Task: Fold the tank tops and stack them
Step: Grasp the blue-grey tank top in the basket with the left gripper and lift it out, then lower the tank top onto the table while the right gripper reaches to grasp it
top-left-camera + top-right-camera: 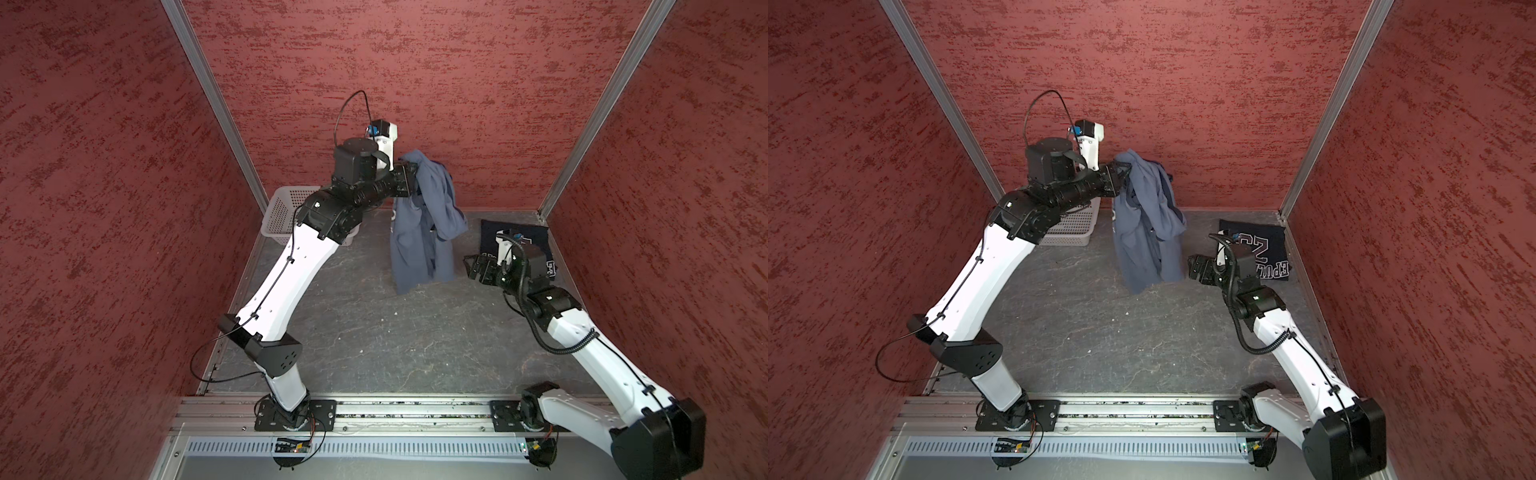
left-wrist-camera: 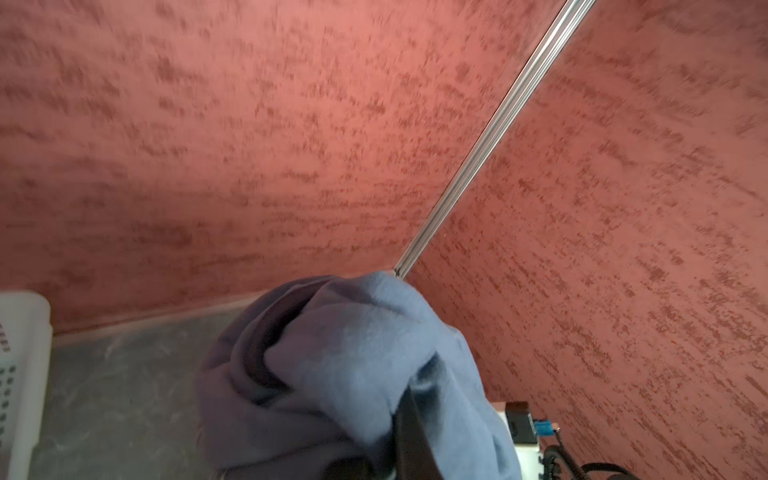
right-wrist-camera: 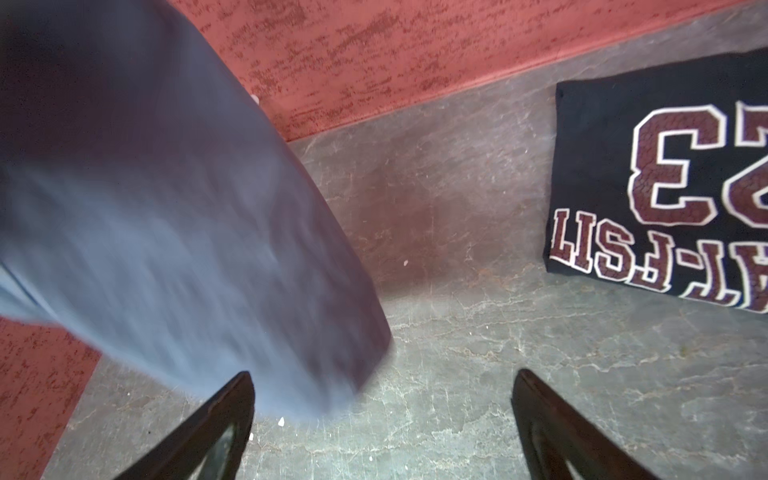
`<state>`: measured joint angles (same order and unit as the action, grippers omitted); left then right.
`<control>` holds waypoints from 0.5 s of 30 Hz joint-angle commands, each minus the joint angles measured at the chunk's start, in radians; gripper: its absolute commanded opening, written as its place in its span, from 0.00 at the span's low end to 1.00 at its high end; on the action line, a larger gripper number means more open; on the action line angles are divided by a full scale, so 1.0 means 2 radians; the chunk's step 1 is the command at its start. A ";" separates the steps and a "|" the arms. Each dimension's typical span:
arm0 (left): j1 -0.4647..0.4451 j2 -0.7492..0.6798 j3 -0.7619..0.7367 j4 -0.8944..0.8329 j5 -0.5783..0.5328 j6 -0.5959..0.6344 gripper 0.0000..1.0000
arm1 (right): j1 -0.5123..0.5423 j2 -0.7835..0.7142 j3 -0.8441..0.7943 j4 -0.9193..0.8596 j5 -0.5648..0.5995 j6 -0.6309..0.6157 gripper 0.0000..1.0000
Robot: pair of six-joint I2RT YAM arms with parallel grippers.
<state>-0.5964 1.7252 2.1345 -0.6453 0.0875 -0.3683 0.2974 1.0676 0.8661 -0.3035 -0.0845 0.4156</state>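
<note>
- Left gripper (image 1: 410,178) is pinching the grey tank top (image 1: 419,241) at a bunched upper edge, jaws pressed together on the cloth, holding it high.
- Grey top is hanging crumpled and twisted, well apart from the folded navy tank top (image 3: 598,166), on the basket (image 1: 282,208) side of it.
- Hem is showing blurred in the right wrist view, so I'm not calling whether it's touching the table (image 1: 374,332).
- Right gripper (image 3: 382,376) is hovering empty, jaws spread wide, between the navy top and the hanging hem, near both.
- Navy top is lying flat and folded, print up. Judging from that, we're sitting about halfway, and the grey one is being opened out for its fold.
- To do this well, right should be taking a single free corner or shoulder, not a doubled layer. Then both arms should be pulling apart so the twist is dropping out before laydown.
- Laying it down clear of the navy top is the way of keeping the finished fold undisturbed.
</note>
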 commanded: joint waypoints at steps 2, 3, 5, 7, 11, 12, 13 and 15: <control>-0.006 0.010 -0.112 0.047 0.052 -0.062 0.00 | 0.002 -0.008 -0.012 0.005 0.032 0.009 0.97; -0.007 0.006 -0.147 0.064 0.066 -0.075 0.02 | 0.002 -0.008 -0.013 0.003 0.037 0.009 0.97; -0.006 0.000 -0.204 0.080 0.071 -0.095 0.14 | 0.002 -0.008 -0.016 0.000 0.043 0.008 0.96; 0.003 -0.005 -0.264 0.080 0.053 -0.112 0.28 | 0.002 -0.002 -0.017 -0.001 0.042 0.007 0.96; 0.039 -0.011 -0.332 0.014 -0.020 -0.136 0.52 | 0.002 0.025 -0.017 0.001 0.013 0.009 0.95; 0.029 -0.025 -0.341 -0.005 -0.076 -0.122 0.62 | 0.003 0.032 -0.019 0.002 0.008 0.011 0.94; 0.013 -0.042 -0.353 -0.013 -0.128 -0.104 0.75 | 0.003 0.039 -0.020 0.004 0.003 0.011 0.94; -0.008 -0.069 -0.377 -0.006 -0.156 -0.076 0.85 | 0.005 0.053 -0.021 0.008 -0.011 0.011 0.93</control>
<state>-0.5510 1.7046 1.3972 -0.6407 -0.0479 -0.5808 0.2981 1.1522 0.8364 -0.3038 -0.0673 0.4229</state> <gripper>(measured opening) 0.831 0.936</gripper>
